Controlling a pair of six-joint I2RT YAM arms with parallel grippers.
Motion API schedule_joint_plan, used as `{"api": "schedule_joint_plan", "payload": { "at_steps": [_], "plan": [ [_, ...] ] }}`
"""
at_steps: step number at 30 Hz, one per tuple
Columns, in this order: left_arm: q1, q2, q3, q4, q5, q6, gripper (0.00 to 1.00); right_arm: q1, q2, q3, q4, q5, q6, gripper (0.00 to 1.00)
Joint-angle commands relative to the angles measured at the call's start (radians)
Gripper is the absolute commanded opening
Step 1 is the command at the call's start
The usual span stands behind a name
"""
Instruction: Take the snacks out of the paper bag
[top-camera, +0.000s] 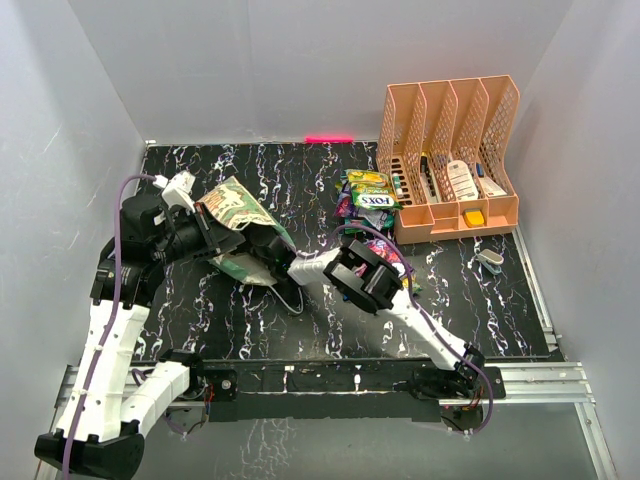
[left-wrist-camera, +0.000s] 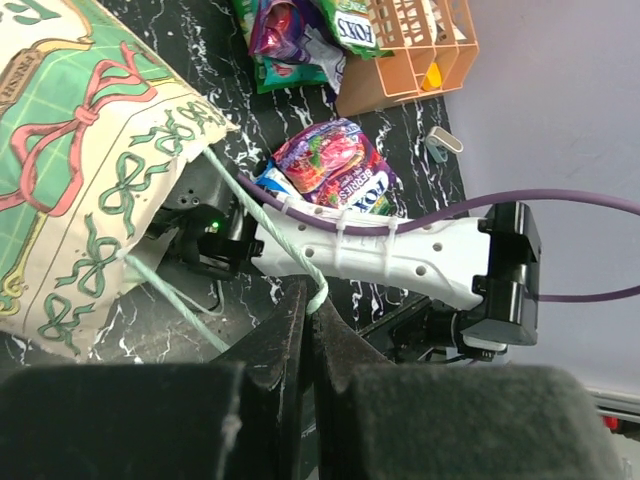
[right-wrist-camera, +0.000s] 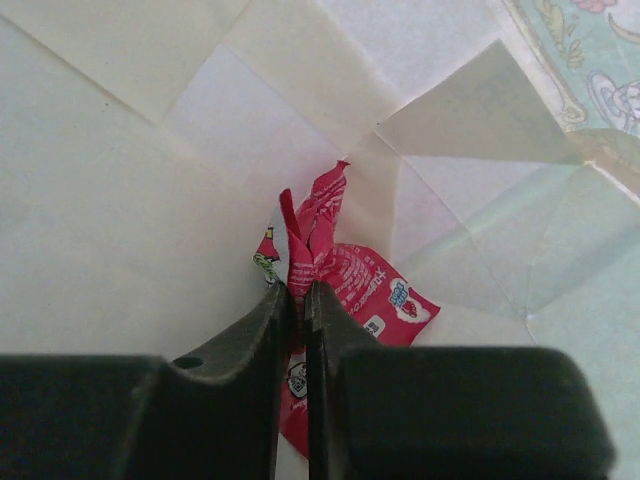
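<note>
Pink packet (right-wrist-camera: 352, 285) lies inside the bag (right-wrist-camera: 150, 150), its crumpled top pinched in the closed right claw (right-wrist-camera: 297, 292). Left claw (left-wrist-camera: 305, 300) is clamped on the bag's handle (left-wrist-camera: 268, 222). Farther back, snacks (top-camera: 366, 192) are piled beside the organizer (top-camera: 450, 150), near the bench's (top-camera: 250, 320) far right corner.

Overhead view across whole table (top-camera: 250, 335); left wrist close beside paper bag (left-wrist-camera: 90, 170), right wrist inside it.

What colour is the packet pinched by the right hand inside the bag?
Pinkish-red packet with white print; clearest in the right wrist view.
</note>
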Motion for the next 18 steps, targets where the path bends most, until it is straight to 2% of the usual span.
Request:
{"api": "schedule_joint_plan", "payload": {
  "at_steps": [1,10,14,18],
  "plan": [
    [-0.006,-0.006,0.043,-0.033,-0.033,0.013,0.00,0.012,-0.058,-0.035,-0.007,0.007,0.038,0.08],
    [-0.006,-0.012,0.026,-0.055,-0.180,0.001,0.00,0.084,-0.372,-0.445,0.105,0.004,0.121,0.07],
    [-0.006,-0.013,0.017,-0.044,-0.188,-0.015,0.00,0.124,-0.508,-0.637,0.153,0.003,0.209,0.07],
    [-0.006,-0.015,0.016,-0.038,-0.174,-0.025,0.00,0.145,-0.587,-0.738,0.155,0.023,0.309,0.07]
  ]
}}
